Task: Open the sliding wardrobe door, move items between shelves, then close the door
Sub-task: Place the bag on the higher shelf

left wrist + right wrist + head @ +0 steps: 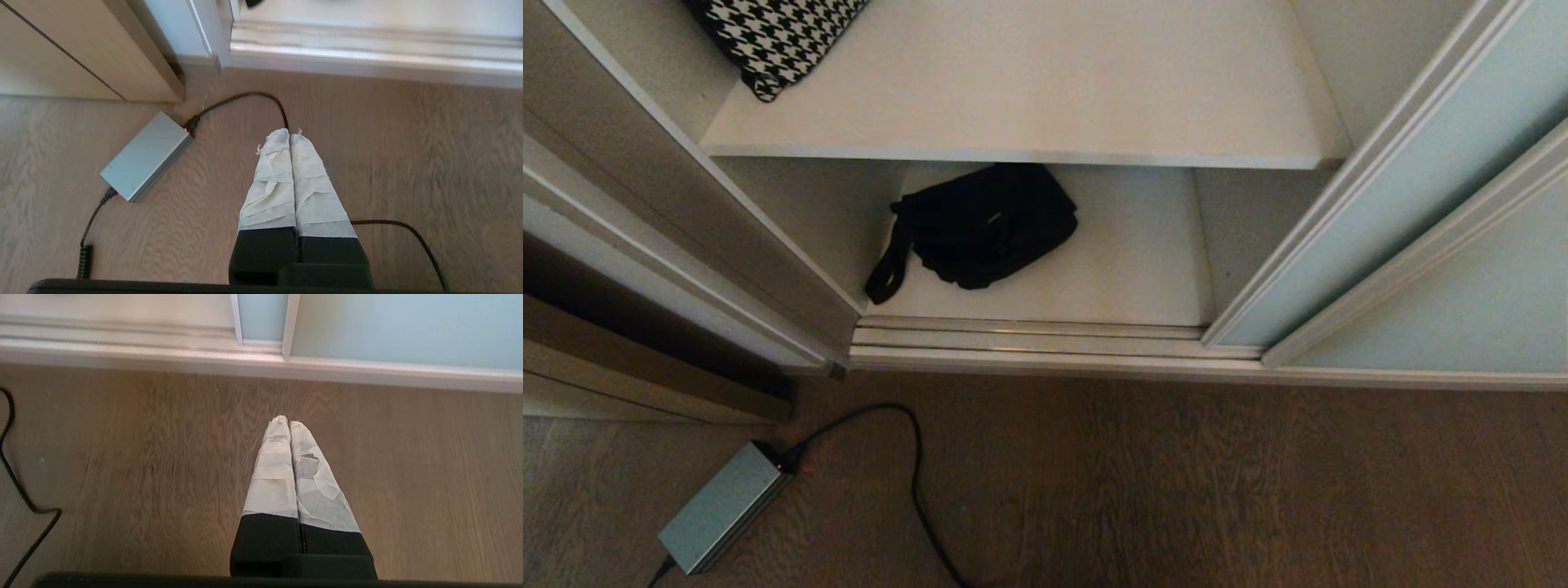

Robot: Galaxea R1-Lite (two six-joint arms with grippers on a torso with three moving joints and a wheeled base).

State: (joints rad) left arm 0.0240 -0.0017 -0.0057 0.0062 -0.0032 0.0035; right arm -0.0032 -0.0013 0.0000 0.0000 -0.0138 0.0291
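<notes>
A soft, limp black bag (988, 224) slumps on the lower shelf (1143, 269); its strap (886, 273) looks easiest to pinch. Left gripper (290, 132) and right gripper (284, 420) hang above the floor, jaws closed, empty.

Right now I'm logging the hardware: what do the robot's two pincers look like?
Both match. The left pincer and right pincer each have two long tapering fingers, black at the base, wrapped toward the tips in wrinkled, torn whitish tape. No markings or cables show on them.
</notes>
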